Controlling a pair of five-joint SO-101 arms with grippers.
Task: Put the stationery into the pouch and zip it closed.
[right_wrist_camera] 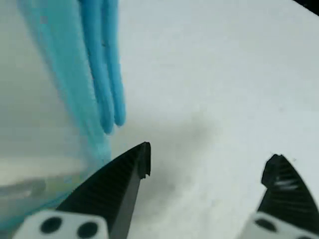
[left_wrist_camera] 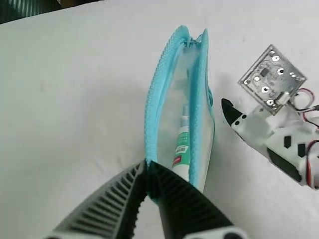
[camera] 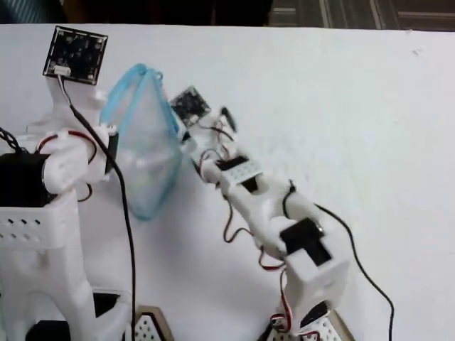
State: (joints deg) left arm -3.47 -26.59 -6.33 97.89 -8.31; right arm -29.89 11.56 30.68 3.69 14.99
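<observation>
Left gripper (left_wrist_camera: 147, 172): jaws clamped shut on end of clear plastic pouch with light-blue zip trim (left_wrist_camera: 174, 109), pinching zip edge. Pouch held zip edge up over white table (camera: 341, 106); zip sides parted, mouth open. White tube with green-and-red label (left_wrist_camera: 182, 149) lies inside pouch, near clamped end. Right gripper (right_wrist_camera: 207, 169): black fingers (right_wrist_camera: 124, 174) spread wide, nothing between them, just beside pouch; contact with pouch wall not determinable

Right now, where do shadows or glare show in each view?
High view: even light on the table, a pale sheen on the pouch. Left wrist view: a faint shadow along the pouch, by the left gripper. Right wrist view: a soft shadow on the table beyond the right gripper.
</observation>
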